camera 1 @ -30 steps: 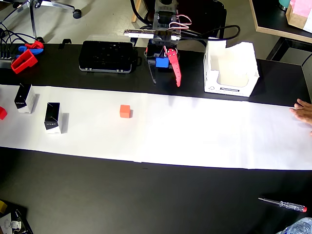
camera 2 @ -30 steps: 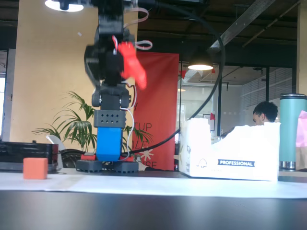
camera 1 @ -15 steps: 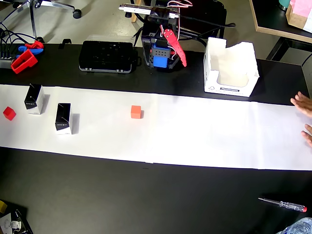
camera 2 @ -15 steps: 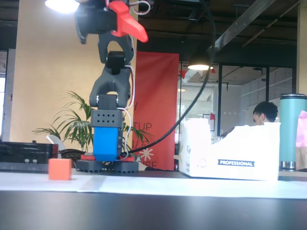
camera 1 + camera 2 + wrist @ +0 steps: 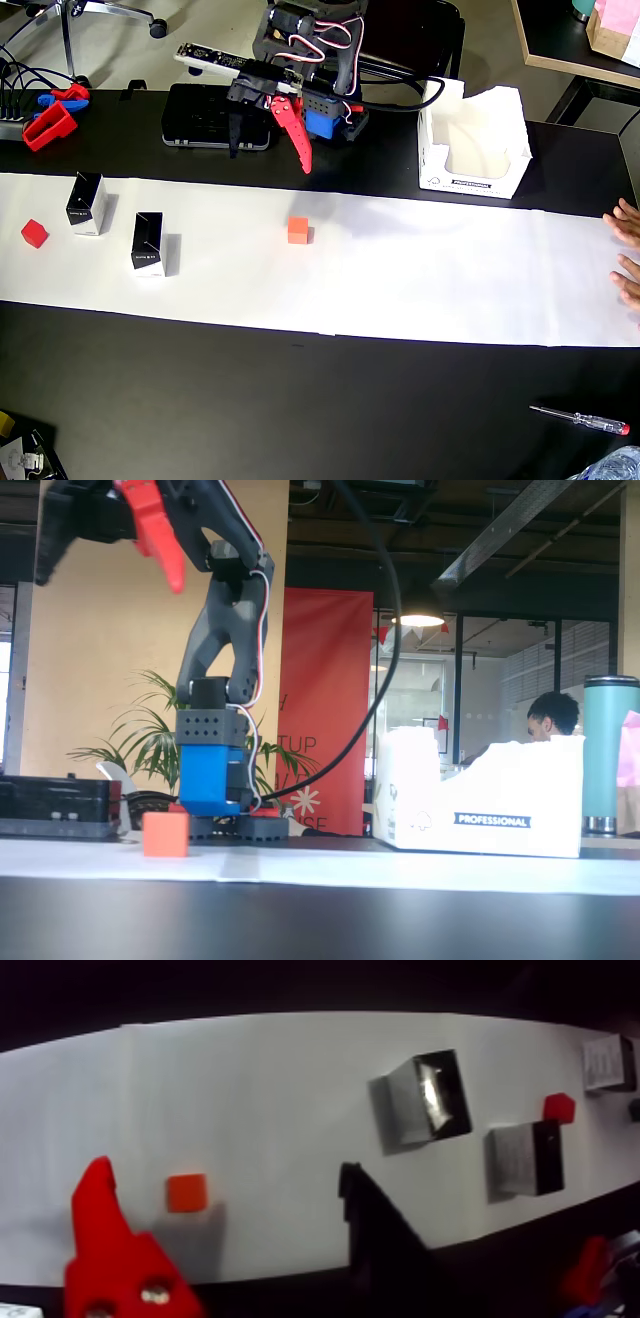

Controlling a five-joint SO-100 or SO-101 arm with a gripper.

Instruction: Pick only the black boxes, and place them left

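Two black boxes (image 5: 87, 203) (image 5: 149, 243) stand on the white paper strip (image 5: 420, 270) at the left of the overhead view. The wrist view shows both boxes (image 5: 424, 1098) (image 5: 524, 1155) at the upper right. My gripper (image 5: 268, 160) hangs open and empty above the table's back edge, well right of the boxes and apart from them. Its red finger (image 5: 105, 1246) and black finger (image 5: 381, 1236) frame the paper in the wrist view. In the fixed view the gripper (image 5: 108, 580) is raised high at the top left.
An orange cube (image 5: 298, 230) (image 5: 165, 833) (image 5: 186, 1192) sits mid-strip and a red cube (image 5: 35, 233) at the left end. A flat black case (image 5: 215, 115) and a white carton (image 5: 470, 140) stand behind. A hand (image 5: 625, 250) rests at the right edge.
The paper strip slid right, carrying both boxes and the cubes with it. My arm swung left in the overhead view, and the open gripper now points over the strip's back edge.
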